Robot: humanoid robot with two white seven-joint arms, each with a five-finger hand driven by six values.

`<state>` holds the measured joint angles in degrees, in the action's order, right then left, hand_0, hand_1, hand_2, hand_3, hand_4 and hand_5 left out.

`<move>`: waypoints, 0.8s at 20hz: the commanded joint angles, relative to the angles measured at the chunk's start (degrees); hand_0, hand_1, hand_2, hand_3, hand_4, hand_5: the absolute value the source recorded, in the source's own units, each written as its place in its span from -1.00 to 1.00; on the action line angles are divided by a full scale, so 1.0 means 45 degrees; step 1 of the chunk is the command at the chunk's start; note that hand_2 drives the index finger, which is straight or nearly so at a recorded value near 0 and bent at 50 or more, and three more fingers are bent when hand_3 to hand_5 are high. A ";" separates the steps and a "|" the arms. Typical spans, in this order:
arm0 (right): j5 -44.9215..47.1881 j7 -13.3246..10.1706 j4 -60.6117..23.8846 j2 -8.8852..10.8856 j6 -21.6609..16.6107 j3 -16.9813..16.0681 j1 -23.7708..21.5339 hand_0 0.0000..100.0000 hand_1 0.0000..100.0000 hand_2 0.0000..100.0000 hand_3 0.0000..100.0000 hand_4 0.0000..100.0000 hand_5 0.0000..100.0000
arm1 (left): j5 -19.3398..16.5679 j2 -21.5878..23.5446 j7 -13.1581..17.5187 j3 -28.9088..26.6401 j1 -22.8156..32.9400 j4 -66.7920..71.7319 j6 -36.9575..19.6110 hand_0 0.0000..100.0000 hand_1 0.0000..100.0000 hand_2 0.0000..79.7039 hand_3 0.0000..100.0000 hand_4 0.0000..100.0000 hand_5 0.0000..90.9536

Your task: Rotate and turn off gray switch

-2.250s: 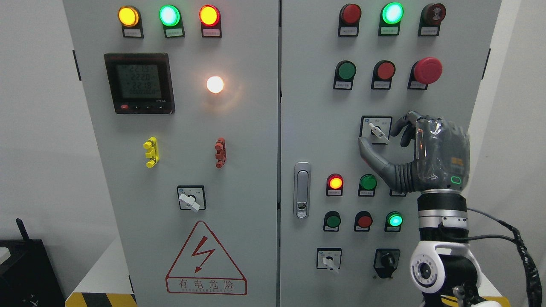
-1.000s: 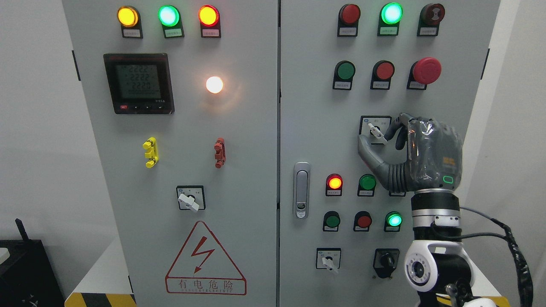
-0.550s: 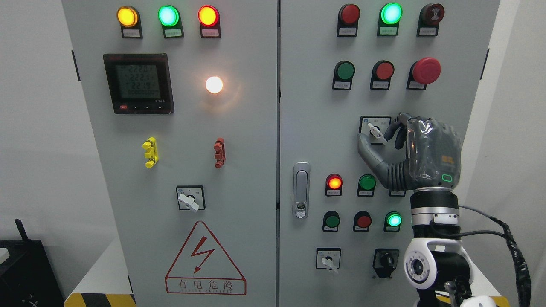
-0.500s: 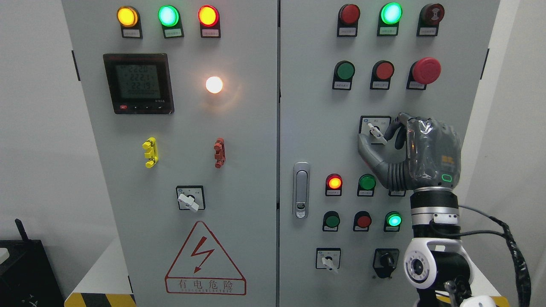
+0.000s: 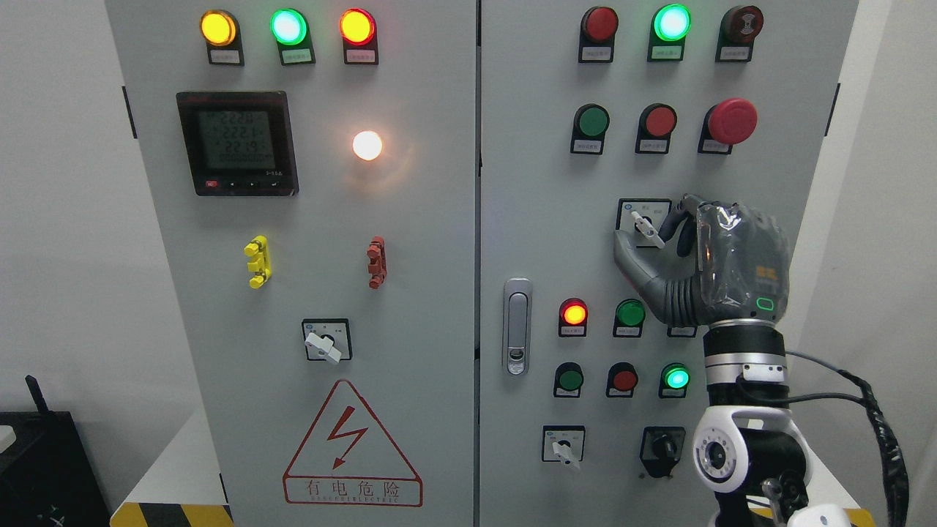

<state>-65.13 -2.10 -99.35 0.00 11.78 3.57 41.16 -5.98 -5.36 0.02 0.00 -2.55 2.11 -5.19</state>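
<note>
Where smooth grey cabinet door (image 5: 542,219) carried square-plated gray switch (image 5: 646,227), its slim white lever stood between thumb and curled fingers (image 5: 684,219) of film-wrapped, ribbed right hand (image 5: 721,267).

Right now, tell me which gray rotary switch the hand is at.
The upper one on the right door, bracketed by the right hand's fingers; the other two sit lower, untouched.

Industrial electrical test room

Grey control cabinet (image 5: 410,241) fills the wall; indicator lamps (image 5: 288,27) at 11 o'clock; shock-warning triangle (image 5: 353,446) at 7 o'clock; hazard-striped floor edge (image 5: 172,514).
</note>
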 commanded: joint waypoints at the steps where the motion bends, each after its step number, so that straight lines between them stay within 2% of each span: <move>1: 0.0000 -0.0042 0.0087 0.0352 0.0000 -0.0051 0.0091 -0.50 -0.38 0.36 0.80 0.60 0.89 | 0.0000 -0.0001 -0.0005 -0.0410 0.0000 0.0000 0.0000 -0.76 -0.22 -1.00 -1.00 -1.00 -1.00; 11: 0.0000 -0.0042 0.0087 0.0352 0.0000 -0.0031 0.0150 -0.47 -0.38 0.40 0.82 0.61 0.89 | 0.0000 -0.0001 -0.0005 -0.0410 0.0000 0.0000 0.0000 -0.76 -0.22 -1.00 -1.00 -1.00 -1.00; 16: 0.0000 -0.0042 0.0087 0.0333 0.0000 -0.0012 0.0150 -0.34 -0.39 0.40 0.83 0.61 0.90 | 0.0000 0.0018 -0.0005 -0.0410 0.0000 0.0000 0.0000 -0.76 -0.22 -1.00 -1.00 -1.00 -1.00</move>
<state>-65.13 -2.25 -99.05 0.00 11.74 3.45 41.74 -5.98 -5.36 0.02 0.00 -2.55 2.11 -5.18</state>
